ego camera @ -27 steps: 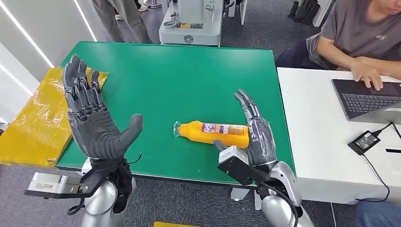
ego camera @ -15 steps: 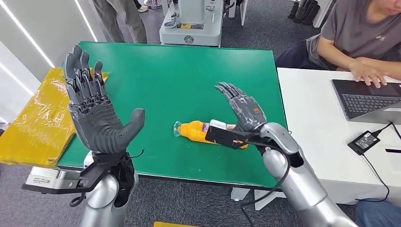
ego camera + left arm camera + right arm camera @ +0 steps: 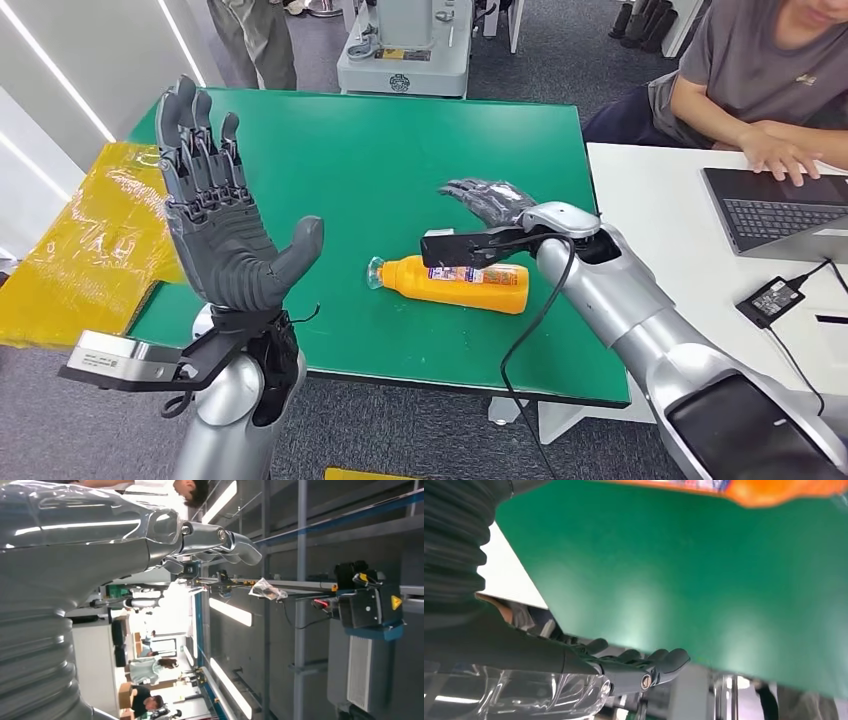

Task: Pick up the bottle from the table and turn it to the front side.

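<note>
Here the orange bottle [image 3: 455,283] lies flat on the green worktop [image 3: 380,170]; the right hand [image 3: 490,205] hovers above, fingers spread, and the left hand [image 3: 215,215] is raised, fingers wide.

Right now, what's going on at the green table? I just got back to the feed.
The orange bottle lies on its side on the green table, not yet picked up. The right hand hovers over it with fingers spread, holding nothing; contact with the bottle can't be confirmed. The left hand is raised at the table's left edge, open, palm toward the head camera. A person sits at the white desk on the right, working on a laptop.
</note>
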Motion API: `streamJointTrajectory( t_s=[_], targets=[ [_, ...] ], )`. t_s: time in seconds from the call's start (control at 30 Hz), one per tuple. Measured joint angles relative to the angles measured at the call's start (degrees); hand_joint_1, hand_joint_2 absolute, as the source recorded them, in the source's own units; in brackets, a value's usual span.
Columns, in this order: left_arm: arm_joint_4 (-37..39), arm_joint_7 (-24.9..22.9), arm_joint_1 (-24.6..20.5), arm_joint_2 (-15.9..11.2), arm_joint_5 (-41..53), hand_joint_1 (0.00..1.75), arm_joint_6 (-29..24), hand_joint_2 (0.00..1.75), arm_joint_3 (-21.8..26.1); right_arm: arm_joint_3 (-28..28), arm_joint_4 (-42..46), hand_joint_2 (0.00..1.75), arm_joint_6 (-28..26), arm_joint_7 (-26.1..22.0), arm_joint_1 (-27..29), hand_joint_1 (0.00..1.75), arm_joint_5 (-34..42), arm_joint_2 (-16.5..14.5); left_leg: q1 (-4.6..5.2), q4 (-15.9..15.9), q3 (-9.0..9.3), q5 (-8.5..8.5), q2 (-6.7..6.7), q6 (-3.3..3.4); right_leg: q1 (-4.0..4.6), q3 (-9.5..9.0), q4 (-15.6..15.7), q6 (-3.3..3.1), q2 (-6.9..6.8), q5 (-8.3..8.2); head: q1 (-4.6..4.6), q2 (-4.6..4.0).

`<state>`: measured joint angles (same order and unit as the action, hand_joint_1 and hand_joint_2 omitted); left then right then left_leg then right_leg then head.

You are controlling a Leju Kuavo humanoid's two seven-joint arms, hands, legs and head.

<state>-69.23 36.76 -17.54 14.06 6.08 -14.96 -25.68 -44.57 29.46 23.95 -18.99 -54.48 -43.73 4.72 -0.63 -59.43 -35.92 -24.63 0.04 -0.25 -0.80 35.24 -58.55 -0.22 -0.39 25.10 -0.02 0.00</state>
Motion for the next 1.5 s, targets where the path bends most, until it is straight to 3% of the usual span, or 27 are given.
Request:
streamJointTrajectory(
  t_s=[0.63,1.07,1.5],
  targets=[
    [0.09,-0.52,0.01,0.02,-0.51,0.0,-1.02,1.75,-0.09,-6.92,-10.14,1.75,3.75,2.61,0.86,0.0,1.6,-1.59,0.0,-0.01,0.0,0.0,0.0,0.0,0.0,0.0,0.01,0.0,-0.01,0.0,0.0,0.0],
    [-0.65,-0.96,1.32,-0.28,-1.61,0.0,-1.14,1.75,-0.09,-7.78,-11.62,1.75,-2.07,9.22,5.44,0.0,3.02,-3.09,0.0,-0.01,0.0,-0.01,0.0,0.0,0.01,0.0,0.01,0.0,0.0,0.0,0.01,0.0],
    [-1.86,-1.77,2.38,-0.3,-1.44,0.0,-1.03,1.75,-0.07,-7.78,-11.93,1.75,-4.68,11.84,6.78,0.0,2.93,-3.61,0.0,-0.01,0.0,0.0,0.0,0.0,0.0,0.0,0.01,0.0,0.0,0.0,-0.01,0.0]
  ],
)
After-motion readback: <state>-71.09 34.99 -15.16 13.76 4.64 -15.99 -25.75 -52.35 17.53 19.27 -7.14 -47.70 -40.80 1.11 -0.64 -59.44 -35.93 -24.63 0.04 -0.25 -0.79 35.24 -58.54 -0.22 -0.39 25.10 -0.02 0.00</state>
